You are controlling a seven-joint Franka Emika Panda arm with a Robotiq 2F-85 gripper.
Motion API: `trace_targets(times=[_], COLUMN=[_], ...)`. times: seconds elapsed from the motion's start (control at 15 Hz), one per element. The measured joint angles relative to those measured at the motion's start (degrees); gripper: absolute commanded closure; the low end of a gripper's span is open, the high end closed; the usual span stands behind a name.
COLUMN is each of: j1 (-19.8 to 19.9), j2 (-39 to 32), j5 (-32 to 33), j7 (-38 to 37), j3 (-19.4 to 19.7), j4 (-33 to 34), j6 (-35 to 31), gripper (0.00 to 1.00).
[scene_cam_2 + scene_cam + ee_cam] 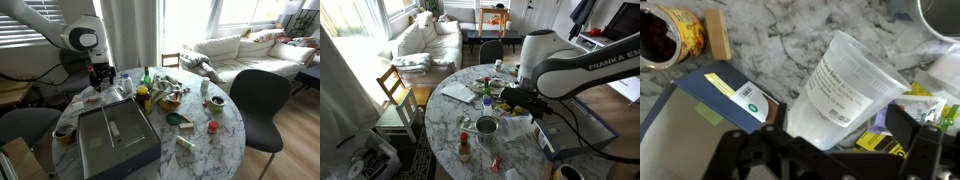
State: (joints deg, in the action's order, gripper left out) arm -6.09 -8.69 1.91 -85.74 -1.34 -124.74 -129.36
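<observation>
In the wrist view a translucent plastic cup [845,85] with a white printed label lies tilted, its bottom toward the camera. It lies below the two black fingers of my gripper [838,125]. The left finger is not touching the cup. A small gap shows by the right finger, so the gripper is open above the cup. Beside the cup lies the dark blue rim of the open grey case with yellow sticky notes. In both exterior views the gripper [515,97] [100,82] hangs low over the cluttered round marble table [445,125].
A jar with a yellow label [670,35] and a metal bowl [940,15] [487,125] stand near. A grey case [115,140] fills one side of the table. Bottles, cups and packets are scattered around. A wooden chair [395,90] and a black chair [262,100] flank the table.
</observation>
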Motion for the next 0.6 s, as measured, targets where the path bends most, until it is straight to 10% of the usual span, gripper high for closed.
trace_targets(times=[0.6], j1=[1.3], j2=[-4.0], j5=[-6.0], j7=[-15.3], j3=[2.5], j4=[-1.4], j6=[-5.1], gripper=[0.0])
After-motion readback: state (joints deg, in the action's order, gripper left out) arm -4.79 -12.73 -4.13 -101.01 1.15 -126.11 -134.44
